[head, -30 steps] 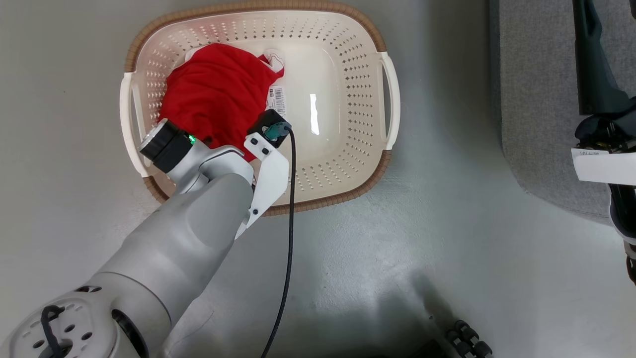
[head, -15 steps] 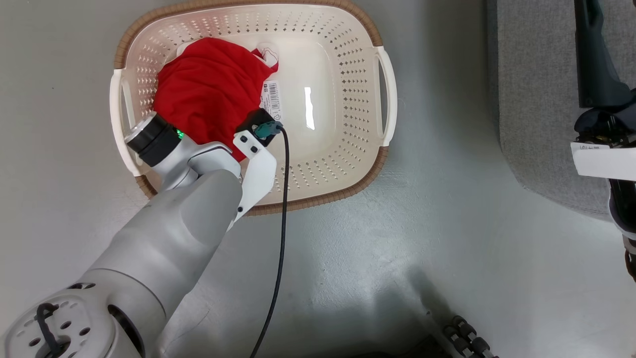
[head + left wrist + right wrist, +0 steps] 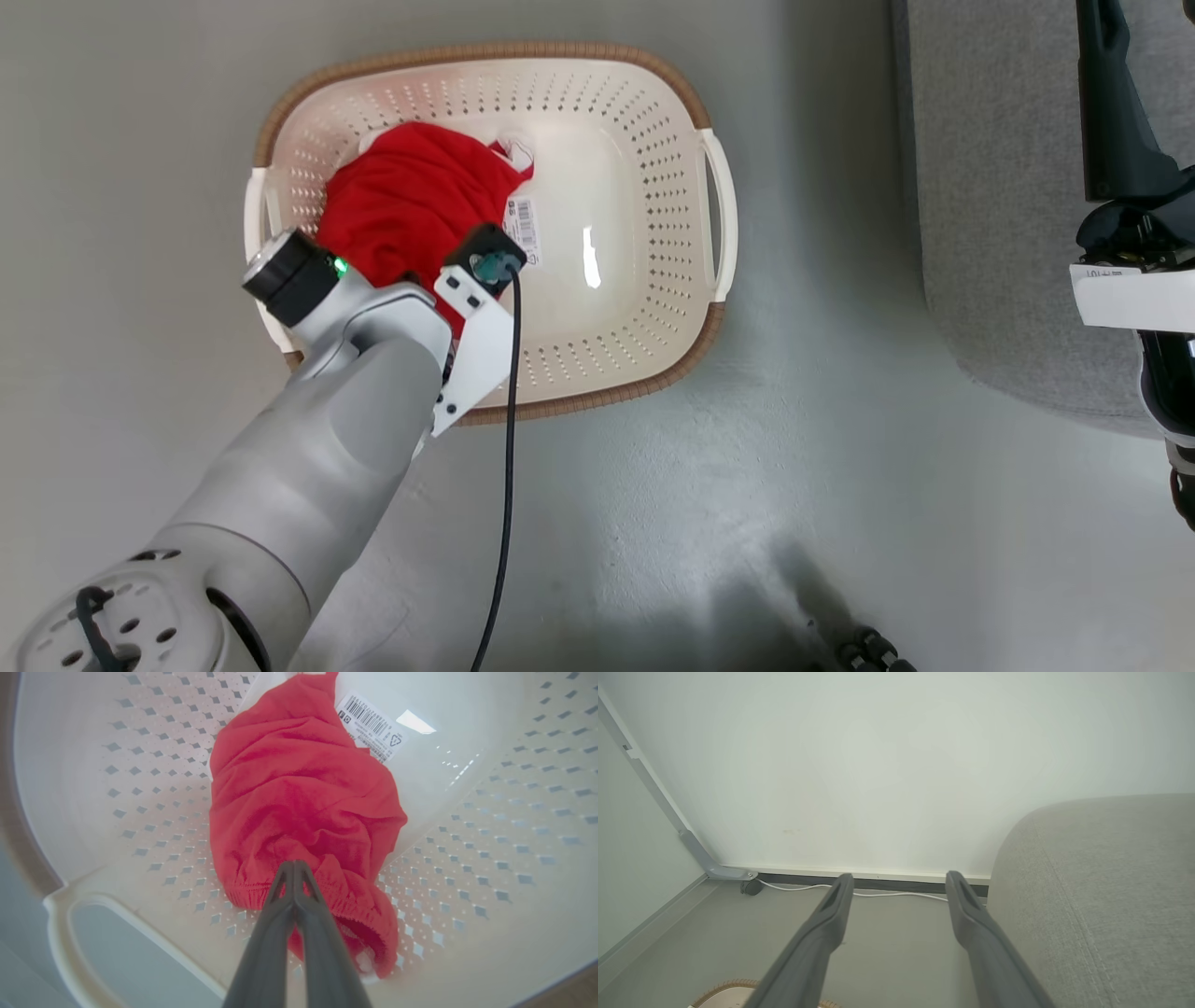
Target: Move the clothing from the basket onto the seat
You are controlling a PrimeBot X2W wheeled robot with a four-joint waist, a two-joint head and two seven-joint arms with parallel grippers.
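The red clothing (image 3: 411, 210) is seen bunched up in the basket (image 3: 653, 121), in the upper left part of the head pic. It is piled on the left side of the basket's btm. A bit of white trim is seen at its top right edge. A paper label (image 3: 523, 224) w/ a bar code is stuck to the btm, right at the cloth's edge. The basket is set on the grey floor (image 3: 747, 485).

In the L wrist pic, the L tool (image 3: 294, 868) is seen w/ its two dark fingers pressed together. The tips are over the clothing, near its stretchy hem, w/ nothing btw them, and the cloth lies loose in the basket.

The grey seat (image 3: 999, 187) is seen at the upper right of the head pic, well apart from the basket. In the R wrist pic, the R tool (image 3: 900, 879) is held w/ its fingers wide apart and nothing btw them. The seat is seen at the lower right there. A pale wall (image 3: 878, 765) is seen behind, w/ a white cable (image 3: 878, 894) along its foot.
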